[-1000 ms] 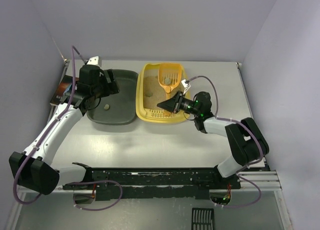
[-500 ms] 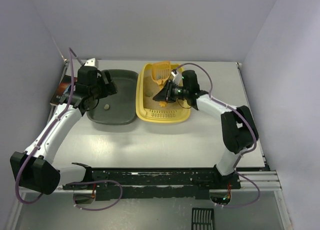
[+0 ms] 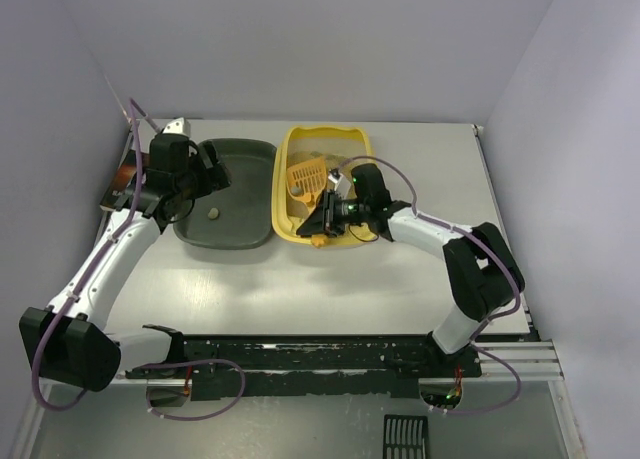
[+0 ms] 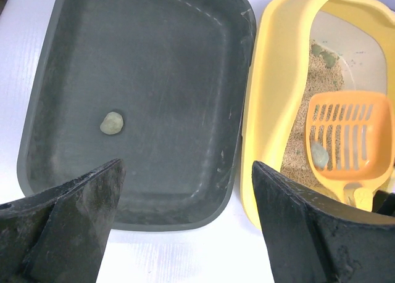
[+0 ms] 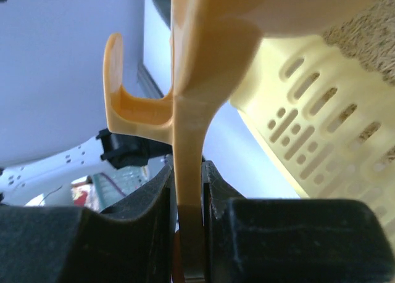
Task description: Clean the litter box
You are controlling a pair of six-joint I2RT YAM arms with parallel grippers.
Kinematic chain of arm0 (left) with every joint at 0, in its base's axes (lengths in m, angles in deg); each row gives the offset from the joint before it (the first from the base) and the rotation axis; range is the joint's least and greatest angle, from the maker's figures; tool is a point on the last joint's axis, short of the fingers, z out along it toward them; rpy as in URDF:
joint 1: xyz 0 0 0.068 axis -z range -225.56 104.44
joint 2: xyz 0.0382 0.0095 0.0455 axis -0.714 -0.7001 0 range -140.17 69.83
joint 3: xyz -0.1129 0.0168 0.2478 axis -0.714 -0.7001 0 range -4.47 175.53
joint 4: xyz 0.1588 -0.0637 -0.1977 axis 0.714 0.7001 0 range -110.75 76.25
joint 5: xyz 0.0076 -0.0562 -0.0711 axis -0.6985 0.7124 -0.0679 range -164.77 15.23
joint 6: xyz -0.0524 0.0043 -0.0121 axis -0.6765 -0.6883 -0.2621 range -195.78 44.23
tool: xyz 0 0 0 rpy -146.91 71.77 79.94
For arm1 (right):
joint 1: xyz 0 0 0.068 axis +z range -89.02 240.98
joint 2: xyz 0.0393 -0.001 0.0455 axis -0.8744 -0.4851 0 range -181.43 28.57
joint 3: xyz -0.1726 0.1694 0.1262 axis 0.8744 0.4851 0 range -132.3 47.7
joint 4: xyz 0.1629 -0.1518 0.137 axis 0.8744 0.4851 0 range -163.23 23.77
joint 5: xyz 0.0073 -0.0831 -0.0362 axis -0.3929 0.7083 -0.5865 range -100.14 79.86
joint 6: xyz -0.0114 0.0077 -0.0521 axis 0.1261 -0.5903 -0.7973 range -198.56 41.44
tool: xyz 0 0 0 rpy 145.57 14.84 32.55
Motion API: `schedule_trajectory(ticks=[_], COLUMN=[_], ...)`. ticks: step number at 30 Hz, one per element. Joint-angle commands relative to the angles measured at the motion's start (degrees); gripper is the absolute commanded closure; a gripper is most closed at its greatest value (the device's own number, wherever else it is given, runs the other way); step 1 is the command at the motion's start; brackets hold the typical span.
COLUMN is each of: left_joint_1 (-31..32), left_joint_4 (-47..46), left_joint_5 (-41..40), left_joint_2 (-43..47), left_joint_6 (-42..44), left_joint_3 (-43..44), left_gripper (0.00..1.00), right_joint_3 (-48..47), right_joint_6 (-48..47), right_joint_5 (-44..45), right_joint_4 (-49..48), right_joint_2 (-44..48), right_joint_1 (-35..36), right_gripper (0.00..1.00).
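Observation:
The yellow litter box holds beige litter and stands right of the dark grey-green tray. My right gripper is shut on the handle of the orange slotted scoop, over the box's near left part. In the left wrist view the scoop carries one grey-green clump above the litter; more clumps lie further back in the box. The right wrist view shows the handle pinched between the jaws and the slotted ledge. My left gripper is open over the dark tray, which holds one clump.
A dark object with red on it lies at the table's left edge beside the left arm. A black slotted part lies below the arm bases. Walls close in behind and on both sides.
My right gripper has swung the scoop from the box's far end toward its near left part, and the scoop now holds a clump. My left arm has shifted slightly left.

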Motion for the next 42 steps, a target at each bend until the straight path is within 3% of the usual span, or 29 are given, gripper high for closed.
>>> schedule_trajectory(ticks=[1, 2, 3, 6, 12, 17, 24, 32, 39, 42], left_joint_1=[-0.93, -1.10, -1.34, -2.94, -7.80, -13.34, -17.53, -20.35, -20.42, -20.47], left_joint_4=[0.12, 1.30, 2.64, 6.06, 22.43, 25.66, 34.13, 34.21, 34.24, 34.49], left_joint_5=[0.02, -1.28, -2.88, -5.86, -4.28, 1.28, 0.05, 2.17, 2.65, 6.01], left_joint_2=[1.69, 1.53, 1.36, 1.11, -5.31, -3.76, -8.15, -8.04, -8.30, -8.03], left_joint_6=[1.06, 2.02, 2.83, 7.23, 20.31, 25.87, 26.59, 26.07, 24.80, 23.68], left_joint_3=[0.80, 2.07, 3.64, 8.70, 31.16, 36.70, 45.00, 42.44, 41.07, 40.50], left_gripper=[0.05, 0.05, 0.05, 0.07, 0.11, 0.14, 0.19, 0.19, 0.19, 0.18], right_joint_3=[7.89, 7.39, 4.63, -9.22, -23.23, -50.10, -83.37, -76.99, -76.18, -76.28], right_joint_6=[15.38, 16.91, 13.89, -5.92, -10.55, -20.34, -24.65, -23.88, -23.30, -22.52], right_joint_5=[-11.53, -12.01, -10.90, 0.85, 7.56, 28.55, 54.26, 71.75, 75.99, 74.50], right_joint_4=[-28.72, -30.70, -24.64, 2.92, 17.15, 46.86, 73.33, 76.41, 76.30, 74.00], right_joint_2=[2.19, 1.87, 1.55, -0.55, -7.30, -22.20, -41.78, -41.79, -41.34, -36.58], right_joint_1=[-0.58, -0.13, 0.53, 4.16, 8.08, 14.49, 24.25, 30.49, 31.91, 31.93], right_gripper=[1.00, 1.00, 1.00, 1.00, 1.00, 1.00, 1.00, 1.00, 1.00, 1.00])
